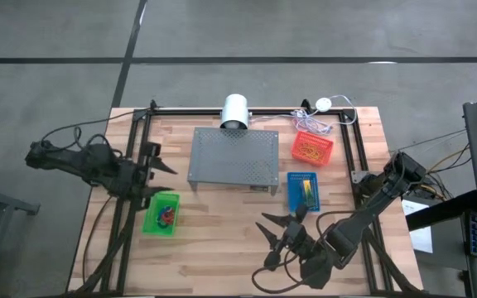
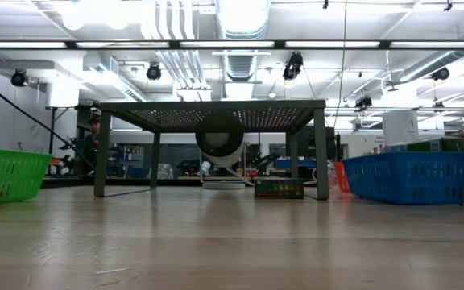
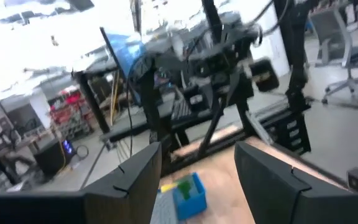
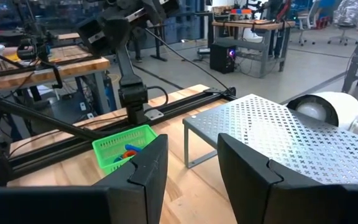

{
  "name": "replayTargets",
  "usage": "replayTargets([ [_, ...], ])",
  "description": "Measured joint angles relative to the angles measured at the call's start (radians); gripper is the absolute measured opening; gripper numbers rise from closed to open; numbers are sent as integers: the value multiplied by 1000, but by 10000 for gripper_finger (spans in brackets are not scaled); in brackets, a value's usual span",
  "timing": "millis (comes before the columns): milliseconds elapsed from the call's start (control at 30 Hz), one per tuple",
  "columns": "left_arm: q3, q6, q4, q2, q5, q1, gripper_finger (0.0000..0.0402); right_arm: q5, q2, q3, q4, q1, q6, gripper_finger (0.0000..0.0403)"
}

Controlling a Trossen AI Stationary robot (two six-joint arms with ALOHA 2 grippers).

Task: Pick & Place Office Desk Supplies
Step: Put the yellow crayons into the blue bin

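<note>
A green basket at the table's left holds small red and blue bands. At the right, a blue basket holds a green-and-yellow crayon box, and a red basket holds tan rubber bands. My left gripper hangs open and level over the left rail, just beyond the green basket, with nothing between its fingers. My right gripper stands open above the table's near middle, pointing toward the green basket, and is empty too. Neither gripper shows in the low view.
A grey perforated metal stand fills the table's middle, with a white cylinder behind it. A small multicoloured box sits on the table at the stand's near right leg. Black rails run along the table's left, right and far edges.
</note>
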State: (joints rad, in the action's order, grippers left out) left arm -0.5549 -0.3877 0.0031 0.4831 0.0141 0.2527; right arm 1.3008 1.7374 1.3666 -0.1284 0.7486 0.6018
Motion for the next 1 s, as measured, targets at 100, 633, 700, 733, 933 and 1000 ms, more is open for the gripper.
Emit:
replayTargets([
  [100,-1,1,-20,0,10,0,209,0,0,0,0,0,0,141],
  [633,0,1,-37,1,12,0,209,0,0,0,7,0,0,137],
  [700,0,1,-53,1,12,0,209,0,0,0,7,0,0,139],
  [733,0,1,-63,1,12,0,209,0,0,0,7,0,0,140],
  [933,0,0,-148,1,12,0,209,0,0,0,7,0,-3,139],
  [1000,0,0,-181,1,12,0,209,0,0,0,7,0,-7,136],
])
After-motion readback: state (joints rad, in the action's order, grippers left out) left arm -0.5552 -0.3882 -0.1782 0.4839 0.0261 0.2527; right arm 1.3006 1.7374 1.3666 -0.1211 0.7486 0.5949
